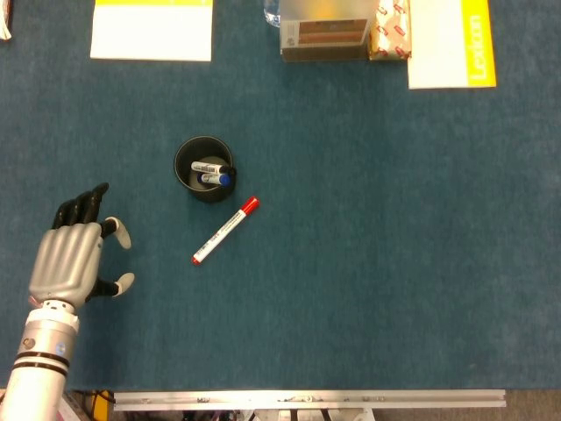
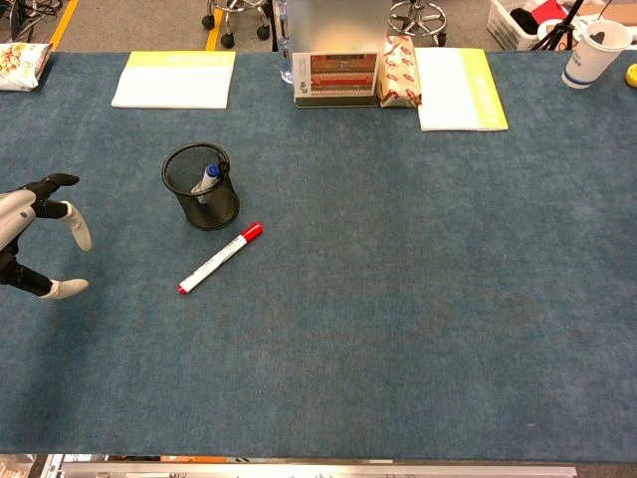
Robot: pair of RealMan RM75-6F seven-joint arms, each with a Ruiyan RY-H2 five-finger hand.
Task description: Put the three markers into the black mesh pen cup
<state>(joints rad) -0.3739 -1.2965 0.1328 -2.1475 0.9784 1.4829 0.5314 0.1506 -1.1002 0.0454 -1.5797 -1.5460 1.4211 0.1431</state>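
The black mesh pen cup (image 1: 203, 168) (image 2: 202, 187) stands upright on the blue table with two markers inside, one blue-capped (image 1: 219, 178) (image 2: 207, 177) and one black-capped (image 1: 209, 167). A red-capped marker (image 1: 225, 231) (image 2: 219, 258) lies flat on the cloth just right of and in front of the cup. My left hand (image 1: 74, 257) (image 2: 30, 227) hovers at the table's left side, well left of the red marker, fingers spread and holding nothing. My right hand appears in neither view.
Along the far edge lie a yellow-and-white pad (image 1: 152, 28) (image 2: 175, 79), a box (image 1: 324, 33) (image 2: 334, 73), a snack packet (image 2: 399, 72) and a yellow booklet (image 1: 451, 42) (image 2: 455, 90). A paper cup (image 2: 592, 52) stands far right.
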